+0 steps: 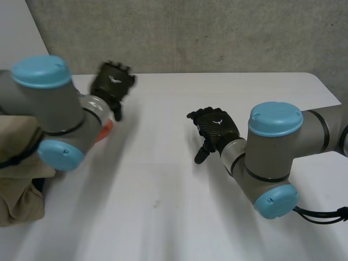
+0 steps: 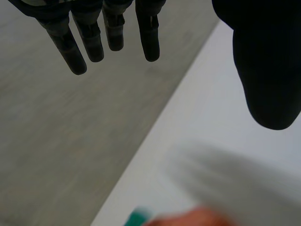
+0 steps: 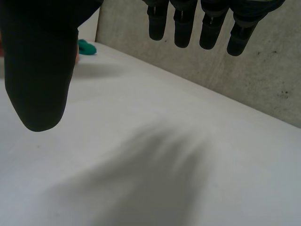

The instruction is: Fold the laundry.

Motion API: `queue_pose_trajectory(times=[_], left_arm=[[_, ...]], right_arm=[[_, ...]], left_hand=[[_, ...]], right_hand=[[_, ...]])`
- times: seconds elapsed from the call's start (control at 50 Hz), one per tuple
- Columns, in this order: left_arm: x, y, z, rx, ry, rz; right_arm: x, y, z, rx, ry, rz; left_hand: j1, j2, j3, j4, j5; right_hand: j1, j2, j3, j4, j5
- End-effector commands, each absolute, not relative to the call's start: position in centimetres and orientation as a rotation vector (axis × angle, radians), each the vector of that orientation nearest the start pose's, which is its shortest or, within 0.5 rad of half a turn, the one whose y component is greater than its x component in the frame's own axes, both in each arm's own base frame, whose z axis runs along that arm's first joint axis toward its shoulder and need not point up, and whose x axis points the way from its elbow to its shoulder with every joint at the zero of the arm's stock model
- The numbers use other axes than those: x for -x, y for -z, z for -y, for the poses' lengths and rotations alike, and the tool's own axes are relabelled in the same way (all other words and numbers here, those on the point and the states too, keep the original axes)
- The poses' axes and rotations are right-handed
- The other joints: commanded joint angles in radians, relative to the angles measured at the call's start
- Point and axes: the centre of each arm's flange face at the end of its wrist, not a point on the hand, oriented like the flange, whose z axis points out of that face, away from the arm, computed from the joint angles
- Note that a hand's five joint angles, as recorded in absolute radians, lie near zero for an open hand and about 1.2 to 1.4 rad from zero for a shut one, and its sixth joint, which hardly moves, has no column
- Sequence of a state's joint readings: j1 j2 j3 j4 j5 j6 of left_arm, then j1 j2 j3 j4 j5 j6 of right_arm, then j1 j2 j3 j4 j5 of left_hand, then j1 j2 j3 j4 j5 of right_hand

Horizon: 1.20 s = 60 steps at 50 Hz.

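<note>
White table (image 1: 163,190), beige cloth (image 1: 16,190) far from left hand (image 1: 112,84), right hand (image 1: 216,128)

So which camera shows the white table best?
The head view: the table spreads wide there, with its far edge and a corner. The left wrist view catches a strip along one edge; the right wrist view, a stretch running up to the grey wall.

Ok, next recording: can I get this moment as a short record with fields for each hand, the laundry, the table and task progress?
left hand: open, fingers straight, holding nothing, near the table's far edge
right hand: open, holding nothing, over the table's middle
beige cloth: bunched at the table's left edge, touched by neither hand
table: white
task progress: folding not yet begun
</note>
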<state>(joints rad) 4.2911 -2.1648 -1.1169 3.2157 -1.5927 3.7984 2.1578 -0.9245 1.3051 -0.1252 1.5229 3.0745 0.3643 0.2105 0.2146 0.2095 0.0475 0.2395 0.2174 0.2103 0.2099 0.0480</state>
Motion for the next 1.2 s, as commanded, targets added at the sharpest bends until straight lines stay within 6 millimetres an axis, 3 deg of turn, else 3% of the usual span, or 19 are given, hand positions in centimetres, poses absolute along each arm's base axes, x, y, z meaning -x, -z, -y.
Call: queue_pose_trajectory(times=[0.02, 0.1, 0.26, 0.32, 0.4, 0.48, 0.56, 0.58, 0.66, 0.76, 0.86, 0.96, 1.0, 1.02, 1.04, 1.08, 1.1, 1.16, 1.2], left_arm=[[22.5, -26.1, 34.2, -0.741, 1.786, -1.806], [18.8, -25.2, 35.5, -0.717, 1.676, -1.757], [14.8, -22.3, 37.8, -0.692, 1.581, -1.756], [14.4, -21.6, 38.2, -0.707, 1.566, -1.77], [15.0, -21.3, 38.7, -0.762, 1.559, -1.778], [15.8, -22.9, 38.3, -0.76, 1.576, -1.786], [17.8, -27.1, 37.1, -0.718, 1.741, -1.746], [18.9, -29.0, 36.2, -0.69, 1.841, -1.731], [22.1, -33.1, 33.6, -0.669, 2.133, -1.724], [27.1, -34.6, 29.7, -0.794, 2.394, -1.818], [32.2, -32.6, 25.6, -0.98, 2.496, -2.027], [37.8, -27.9, 21.9, -1.214, 2.534, -2.244], [39.3, -25.9, 21.5, -1.281, 2.506, -2.266], [39.8, -24.8, 21.6, -1.305, 2.481, -2.272], [40.4, -22.9, 21.7, -1.35, 2.412, -2.285], [40.7, -21.2, 21.5, -1.387, 2.325, -2.312], [40.6, -20.4, 20.8, -1.423, 2.244, -2.335], [40.0, -20.4, 20.4, -1.436, 2.17, -2.36], [38.8, -21.6, 20.8, -1.369, 2.175, -2.368]], right_arm=[[-33.6, -15.8, 26.9, 0.827, 1.614, -2.133], [-33.5, -15.8, 27.0, 0.837, 1.611, -2.131], [-33.6, -15.6, 26.5, 0.853, 1.597, -2.133], [-33.6, -15.5, 26.4, 0.854, 1.595, -2.135], [-33.6, -15.7, 26.5, 0.851, 1.6, -2.134], [-33.3, -16.5, 26.6, 0.837, 1.624, -2.127], [-32.7, -17.6, 27.2, 0.813, 1.663, -2.114], [-32.4, -18.0, 27.6, 0.8, 1.679, -2.112], [-31.6, -19.5, 28.7, 0.762, 1.736, -2.097], [-30.1, -21.5, 30.3, 0.698, 1.817, -2.086], [-28.4, -23.0, 31.8, 0.631, 1.886, -2.081], [-27.2, -23.5, 32.8, 0.584, 1.916, -2.095], [-27.0, -23.5, 33.0, 0.575, 1.92, -2.104], [-26.8, -23.5, 33.2, 0.567, 1.924, -2.107], [-26.5, -23.5, 33.4, 0.558, 1.929, -2.113], [-26.2, -23.5, 33.7, 0.549, 1.932, -2.123], [-25.9, -23.5, 34.0, 0.54, 1.938, -2.128], [-25.6, -23.7, 34.3, 0.528, 1.95, -2.132], [-25.4, -24.0, 34.6, 0.525, 1.957, -2.129]], left_hand=[[-0.19, -0.036, -0.04, -0.035, -0.047], [-0.19, -0.036, -0.04, -0.035, -0.047], [-0.149, 0.004, 0.0, 0.005, -0.007], [0.13, 0.284, 0.28, 0.285, 0.273], [0.977, 1.131, 1.127, 1.132, 1.12], [1.032, 1.186, 1.182, 1.187, 1.174], [1.032, 1.186, 1.182, 1.187, 1.174], [1.032, 1.186, 1.182, 1.187, 1.174], [1.032, 1.186, 1.182, 1.187, 1.174], [1.032, 1.186, 1.182, 1.187, 1.174], [1.032, 1.186, 1.182, 1.187, 1.174], [1.032, 1.186, 1.182, 1.187, 1.174], [0.997, 1.151, 1.147, 1.152, 1.14], [0.831, 0.985, 0.981, 0.986, 0.974], [0.513, 0.667, 0.663, 0.668, 0.655], [0.183, 0.336, 0.332, 0.337, 0.325], [-0.19, -0.036, -0.04, -0.035, -0.047], [-0.19, -0.036, -0.04, -0.035, -0.047], [-0.19, -0.036, -0.04, -0.035, -0.047]], right_hand=[[-0.065, -0.043, -0.036, -0.035, -0.048], [-0.065, -0.043, -0.036, -0.035, -0.048], [-0.065, -0.043, -0.036, -0.035, -0.048], [-0.065, -0.043, -0.036, -0.035, -0.048], [-0.065, -0.043, -0.036, -0.035, -0.048], [-0.065, -0.043, -0.036, -0.035, -0.048], [-0.065, -0.043, -0.036, -0.035, -0.048], [-0.065, -0.043, -0.036, -0.035, -0.048], [-0.065, -0.043, -0.036, -0.035, -0.048], [-0.065, -0.043, -0.036, -0.035, -0.048], [-0.065, -0.043, -0.036, -0.035, -0.048], [-0.065, -0.043, -0.036, -0.035, -0.048], [-0.065, -0.043, -0.036, -0.035, -0.048], [-0.065, -0.043, -0.036, -0.035, -0.048], [-0.065, -0.043, -0.036, -0.035, -0.048], [-0.065, -0.043, -0.036, -0.035, -0.048], [-0.065, -0.043, -0.036, -0.035, -0.048], [-0.065, -0.043, -0.036, -0.035, -0.048], [-0.065, -0.043, -0.036, -0.035, -0.048]])
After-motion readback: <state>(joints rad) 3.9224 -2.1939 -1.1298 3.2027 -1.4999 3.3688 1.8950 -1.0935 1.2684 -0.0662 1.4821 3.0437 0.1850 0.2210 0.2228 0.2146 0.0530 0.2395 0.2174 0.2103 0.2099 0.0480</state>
